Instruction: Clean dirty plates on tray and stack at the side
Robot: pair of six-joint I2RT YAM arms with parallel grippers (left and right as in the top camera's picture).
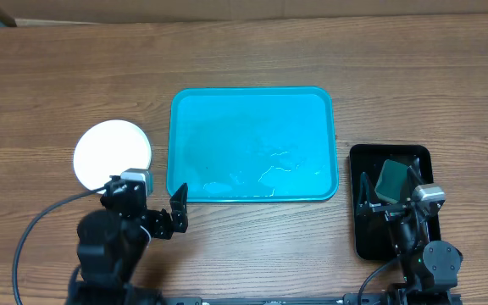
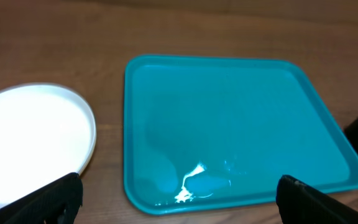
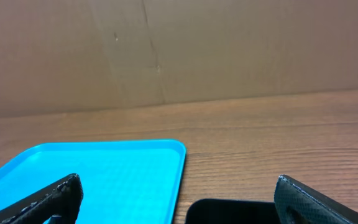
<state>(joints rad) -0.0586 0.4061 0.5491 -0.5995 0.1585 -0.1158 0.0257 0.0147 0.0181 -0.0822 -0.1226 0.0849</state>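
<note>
The left tool [image 1: 145, 203] is hanging wide open, grasping nothing, over the tabletop [image 1: 58, 68], with the white plate [image 1: 113, 152] lying just beyond it, beside the left edge of the turquoise tray [image 1: 252, 102]. The right tool [image 1: 388, 193] is also gaping, released, above a black tray [image 1: 371, 241] that is carrying a dark green block [image 1: 392, 178], right of the turquoise tray.

plates [image 1: 113, 152] seen as one white disc, count unclear; black tray [image 1: 364, 161] partly hidden under right arm [image 1: 409, 224]
</note>
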